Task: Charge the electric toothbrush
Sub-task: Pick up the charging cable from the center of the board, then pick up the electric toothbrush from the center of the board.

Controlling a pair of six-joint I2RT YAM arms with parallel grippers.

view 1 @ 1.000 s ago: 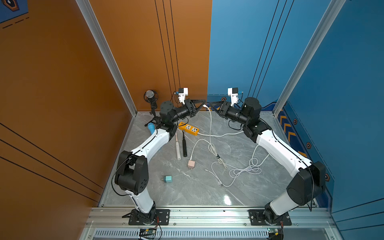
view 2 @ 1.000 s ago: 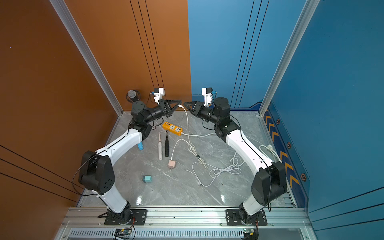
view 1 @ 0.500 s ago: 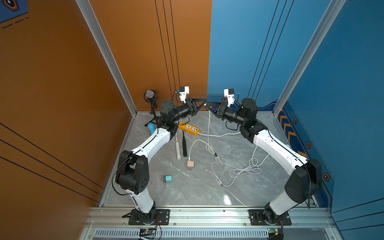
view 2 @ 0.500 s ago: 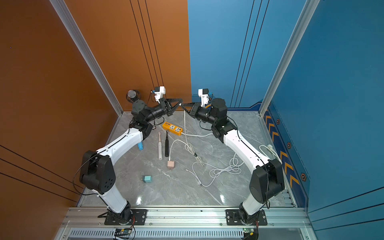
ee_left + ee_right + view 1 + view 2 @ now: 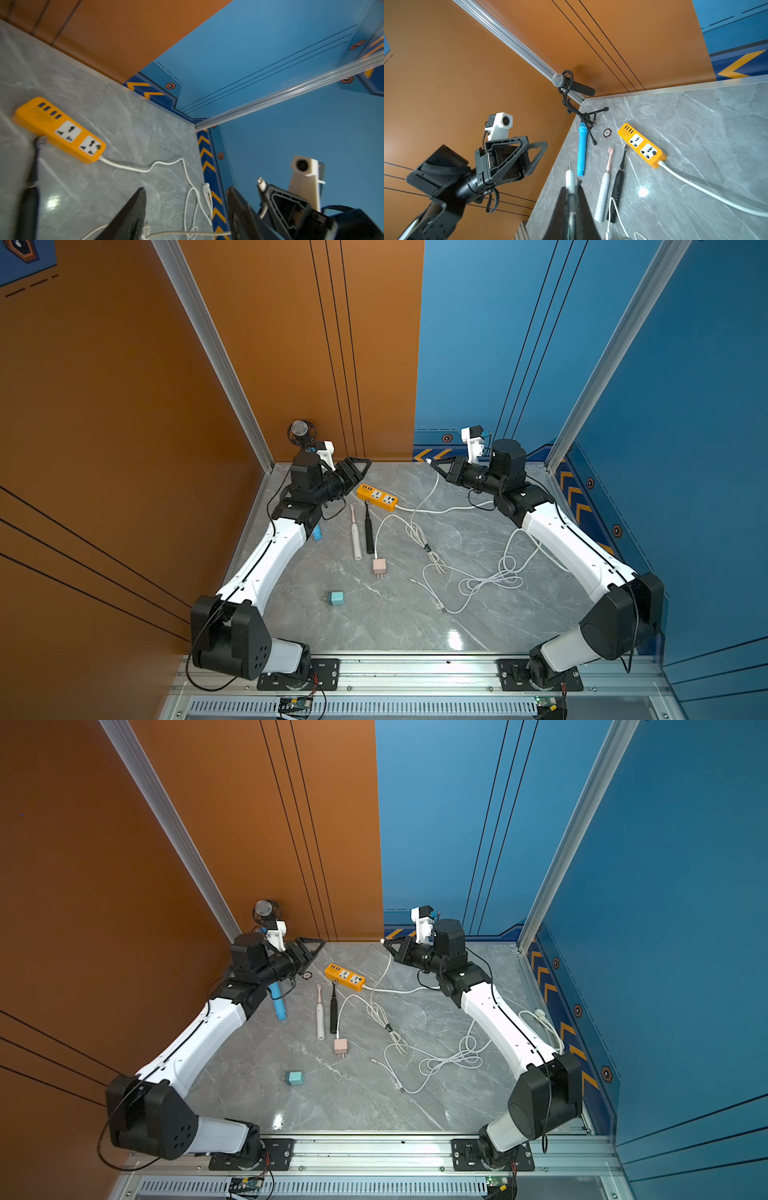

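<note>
Mic [image 5: 299, 429] on its stand fills the back left corner, and a blue tube [image 5: 276, 1002] lies on the table [image 5: 374, 626], partly under my left arm. My left gripper [image 5: 360, 464] hangs near the back wall, fingers spread, holding nothing. A chip [image 5: 607, 132] lies between tube and orange strip [image 5: 377, 497]. In front of the strip the white brush [image 5: 355, 537] and black brush [image 5: 368, 531] lie flat side by side, long axes running front to back, heads toward the back wall. The black head is just beside the strip's edge. Nearer the front lie a teal adapter [image 5: 336, 598] and a pink plug [image 5: 379, 566]. Cable loops [image 5: 490, 580] sprawl further right. My right gripper [image 5: 434, 463] is clenched on a white cable end [image 5: 570, 176], well apart from both brushes.
</note>
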